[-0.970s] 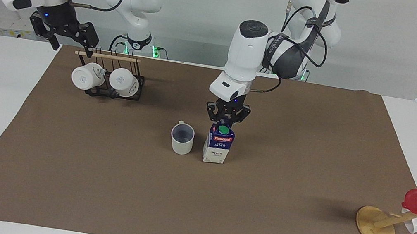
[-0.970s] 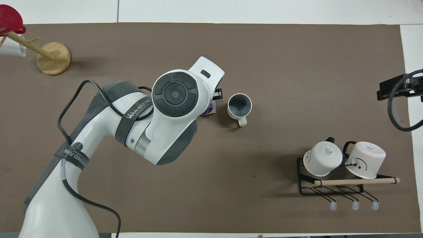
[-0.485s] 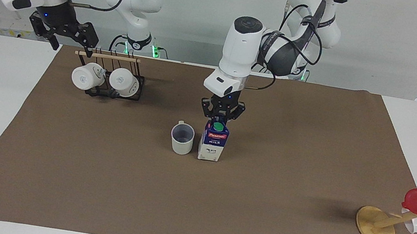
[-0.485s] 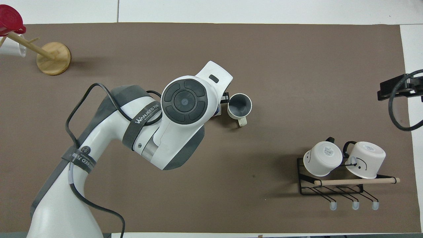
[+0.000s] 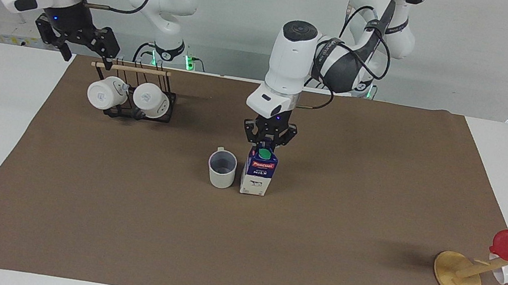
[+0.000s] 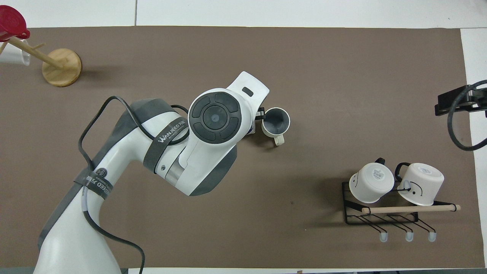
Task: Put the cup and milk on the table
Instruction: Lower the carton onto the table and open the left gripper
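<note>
- Two task things stand upright on the brown sheet of the table [image 5: 119,223]: the cup [image 5: 221,169] and the milk [image 5: 258,173], just beside each other near the middle of the sheet.
- Measured from the cup, the milk is toward the left arm's end of the table, with a thin gap between them; the cup's handle points toward the robots.
- Left gripper [image 5: 266,143] is at the carton's top, its fingers closed on the gable ridge just above the green cap; the carton's base looks set on the sheet.
- Seen from overhead, the left arm's wrist covers nearly all of the milk, and only a finger shows beside the cup [image 6: 276,121].
- Right gripper [image 5: 83,46] waits in the air over the table edge beside the mug rack [image 5: 138,99], well away from the cup, claws spread apart and holding nothing.
- Two white mugs [image 5: 106,92] lie tipped on that rack.
</note>
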Controlling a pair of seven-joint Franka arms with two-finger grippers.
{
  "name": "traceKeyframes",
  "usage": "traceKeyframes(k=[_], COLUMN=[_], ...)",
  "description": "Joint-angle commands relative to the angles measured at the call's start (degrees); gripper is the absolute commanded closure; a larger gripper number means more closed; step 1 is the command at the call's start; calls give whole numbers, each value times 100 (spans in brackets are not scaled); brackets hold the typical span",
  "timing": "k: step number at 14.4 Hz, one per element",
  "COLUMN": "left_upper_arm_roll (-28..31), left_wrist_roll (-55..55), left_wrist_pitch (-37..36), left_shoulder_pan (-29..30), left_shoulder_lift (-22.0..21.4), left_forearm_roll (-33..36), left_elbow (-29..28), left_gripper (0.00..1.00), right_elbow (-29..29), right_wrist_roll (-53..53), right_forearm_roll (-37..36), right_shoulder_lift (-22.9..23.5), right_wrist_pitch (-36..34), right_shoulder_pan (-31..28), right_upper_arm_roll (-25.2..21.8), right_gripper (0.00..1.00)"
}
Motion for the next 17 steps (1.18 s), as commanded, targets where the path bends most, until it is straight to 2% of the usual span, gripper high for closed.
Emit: traceKeyframes(k=[1, 2, 11, 16, 17], left_upper_arm_roll=[66, 74, 83, 145, 145], left_wrist_roll=[-116, -107, -151, -90, -37], left_wrist_pitch=[-8, -34, -78, -605, -728], left_shoulder_pan=[-97, -97, -79, 35, 209], left_shoulder_lift=[56, 48, -58, -400, -496], left_forearm_roll=[73, 82, -199, -191, -190], left_elbow=[54, 54, 335, 310, 274], left_gripper=[33, 0, 0, 0, 0], right_elbow=[10, 10, 1, 1, 1], right_wrist_roll=[-100, -100, -91, -91, -91], right_forearm_roll=[105, 105, 114, 114, 114], right_shoulder_lift=[-10, -10, -19, -19, -19], right_wrist_pitch=[-77, -77, -139, -139, -139], right_shoulder_pan=[-73, -64, -82, -82, -82], right_upper_arm_roll=[14, 14, 6, 6, 6], right_gripper=[0, 0, 0, 0, 0])
